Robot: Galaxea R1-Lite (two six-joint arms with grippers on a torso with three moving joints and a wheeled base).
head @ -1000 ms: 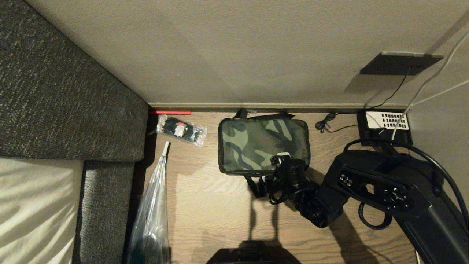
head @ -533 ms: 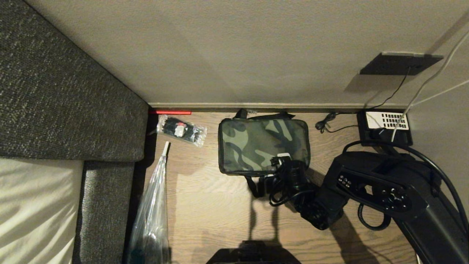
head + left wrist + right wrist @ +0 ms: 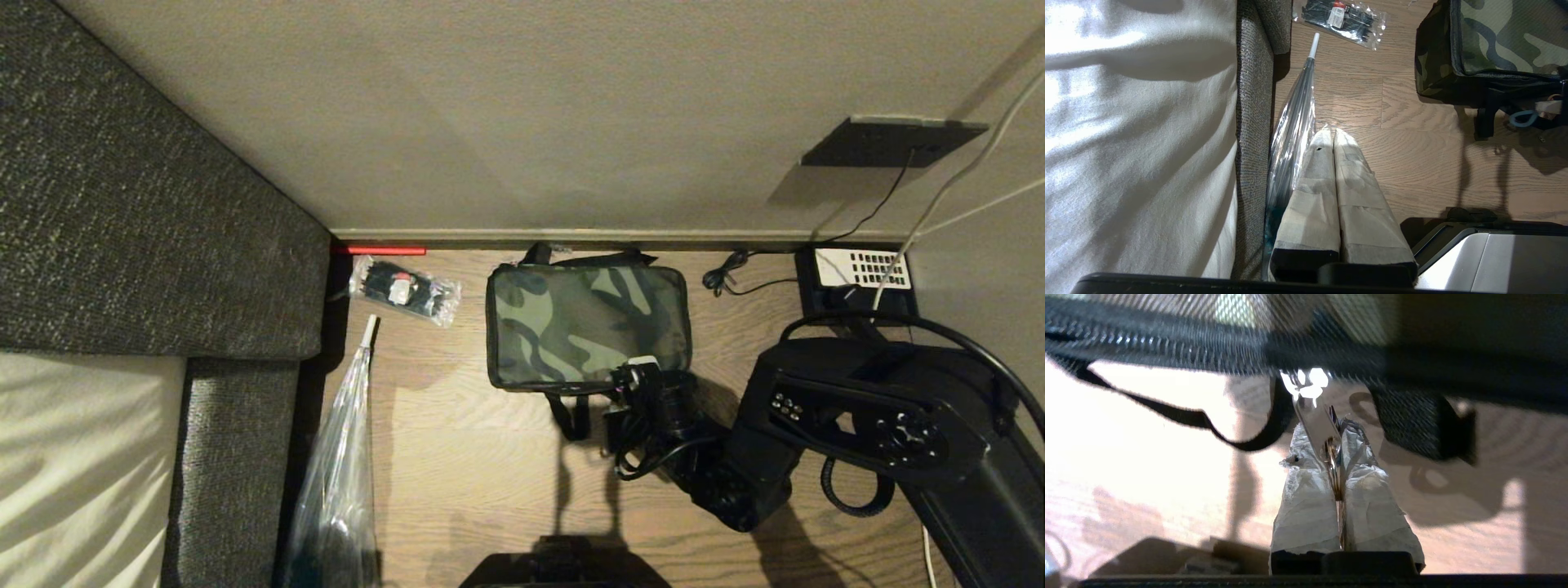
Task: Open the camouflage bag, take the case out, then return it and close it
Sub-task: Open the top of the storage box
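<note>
The wooden floor ran up to a pale wall, a grey sofa to one side. The right gripper, jaws pinched on the metal zipper pull, sat at the near right corner of the camouflage bag — still zipped, the case unseen, so nearly everything was left. Its arm reached in low from the right. The left gripper hung parked, pressed together, well clear.

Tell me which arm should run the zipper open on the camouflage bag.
Right. The right gripper is already shut on the metal zipper pull at the near edge of the camouflage bag. The left gripper hangs shut over bare floor beside the umbrella, away from the bag.
</note>
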